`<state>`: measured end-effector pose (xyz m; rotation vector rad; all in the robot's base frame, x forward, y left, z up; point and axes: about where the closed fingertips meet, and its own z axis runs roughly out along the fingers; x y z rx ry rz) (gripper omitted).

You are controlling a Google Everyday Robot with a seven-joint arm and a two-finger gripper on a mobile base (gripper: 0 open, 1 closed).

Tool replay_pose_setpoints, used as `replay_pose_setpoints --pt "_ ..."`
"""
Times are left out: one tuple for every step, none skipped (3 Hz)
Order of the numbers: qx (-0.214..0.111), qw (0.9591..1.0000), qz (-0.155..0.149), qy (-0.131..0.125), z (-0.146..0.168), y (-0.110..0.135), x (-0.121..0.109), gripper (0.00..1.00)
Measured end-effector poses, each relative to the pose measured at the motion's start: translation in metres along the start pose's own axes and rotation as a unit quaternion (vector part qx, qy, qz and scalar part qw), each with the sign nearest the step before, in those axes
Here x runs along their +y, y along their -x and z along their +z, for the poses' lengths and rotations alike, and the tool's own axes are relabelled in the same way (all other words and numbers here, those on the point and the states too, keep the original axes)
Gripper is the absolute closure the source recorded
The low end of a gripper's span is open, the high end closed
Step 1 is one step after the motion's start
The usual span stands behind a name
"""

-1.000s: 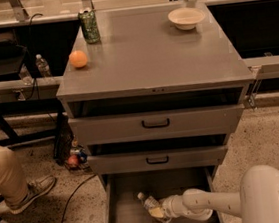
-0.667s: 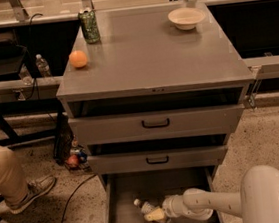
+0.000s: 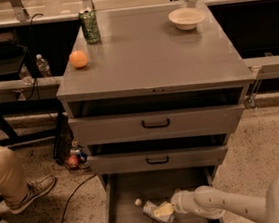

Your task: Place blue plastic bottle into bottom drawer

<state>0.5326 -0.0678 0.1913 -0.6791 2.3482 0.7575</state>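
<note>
Your claw [image 3: 166,211] is down in the open grey bottom drawer [image 3: 138,186], at the base of the clear white-capped plastic bottle [image 3: 149,208] lying on its floor. It's released. Retract while clamped and you drag the bottle back out.

You have a speckled stone floor [image 3: 273,138] around the grey cabinet [image 3: 148,57] and dark benches [image 3: 270,63] along the far side; the gripper [image 3: 170,209] sits low, near you.

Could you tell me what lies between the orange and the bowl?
Nothing: the camera view shows only bare grey cabinet top between orange and bowl. The gripper is low in the bottom drawer, by the blue plastic bottle.
</note>
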Motion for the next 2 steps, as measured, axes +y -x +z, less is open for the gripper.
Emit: replay_pose_setpoints --pt "-0.04 0.9988 0.012 -0.026 -0.055 0.014 -0.023 0.0" --pt "-0.068 0.9945 0.036 -0.071 -0.107 0.014 -0.047 0.0"
